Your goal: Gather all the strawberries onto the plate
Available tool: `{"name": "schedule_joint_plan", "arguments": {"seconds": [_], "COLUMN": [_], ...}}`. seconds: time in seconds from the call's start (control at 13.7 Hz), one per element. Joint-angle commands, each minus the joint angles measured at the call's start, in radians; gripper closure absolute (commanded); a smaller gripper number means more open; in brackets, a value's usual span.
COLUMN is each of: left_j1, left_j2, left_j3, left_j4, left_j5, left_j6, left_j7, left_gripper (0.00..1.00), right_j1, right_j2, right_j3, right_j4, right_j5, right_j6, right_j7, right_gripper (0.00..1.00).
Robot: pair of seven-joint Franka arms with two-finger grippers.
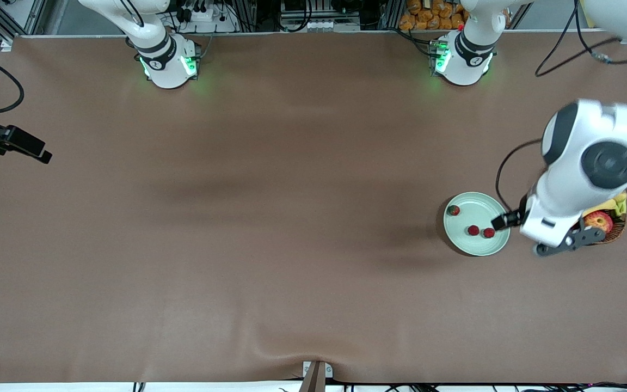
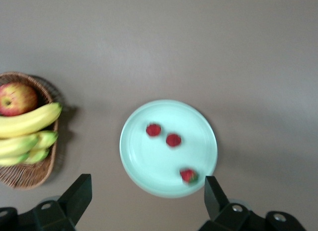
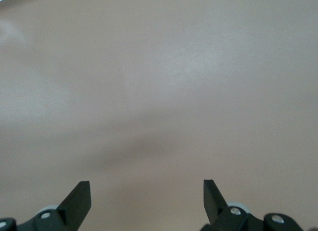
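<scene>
Front view: three strawberries lie on the plate; left pincer above, spread wide, empty; right pincer waits likewise

Both arms are glossy white, built of rounded segments joined by black bands. Each base is a white dome with a black ring and a small round mark on it, lit by bright green lamps at the sides. The left arm shows a large dark grey round cap on one joint and a black panel on the neighbouring segment; thin black cables loop along it. Near its wrist sits a dark grey bracket with small round holes. The left gripper has two black, wedge-shaped fingers on dark mounts with pale screw heads. The right gripper looks the same: black tapered fingers, silver-grey screws.
</scene>
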Motion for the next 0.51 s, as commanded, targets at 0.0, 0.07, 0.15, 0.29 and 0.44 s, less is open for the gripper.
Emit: {"name": "schedule_joint_plan", "arguments": {"seconds": [0.0, 0.07, 0.15, 0.29, 0.44], "left_j1": [-0.045, -0.1, -0.156, -0.21, -0.287], "left_j2": [-0.133, -0.166, -0.199, -0.252, -0.283], "left_j3": [0.053, 0.118, 0.175, 0.252, 0.344], "left_j4": [-0.031, -0.029, -0.028, -0.028, 0.01], "left_j5": [-0.088, -0.123, -0.153, -0.194, -0.242], "left_j6": [-0.075, -0.107, -0.136, -0.181, -0.256], "left_j7": [0.091, 0.131, 0.175, 0.266, 0.34], "left_gripper": [0.0, 0.0, 0.0, 0.0, 0.0], "right_j1": [-0.01, -0.01, -0.008, -0.01, -0.014], "right_j2": [0.008, 0.01, 0.011, 0.011, 0.013], "right_j3": [0.014, 0.014, 0.014, 0.016, 0.014], "right_j4": [0.02, 0.019, 0.019, 0.011, 0.01], "right_j5": [-0.006, -0.006, -0.006, -0.004, -0.003], "right_j6": [-0.009, -0.008, -0.005, 0.018, 0.031], "right_j7": [0.0, -0.003, -0.017, -0.162, -0.194], "right_gripper": [0.0, 0.0, 0.0, 0.0, 0.0]}}
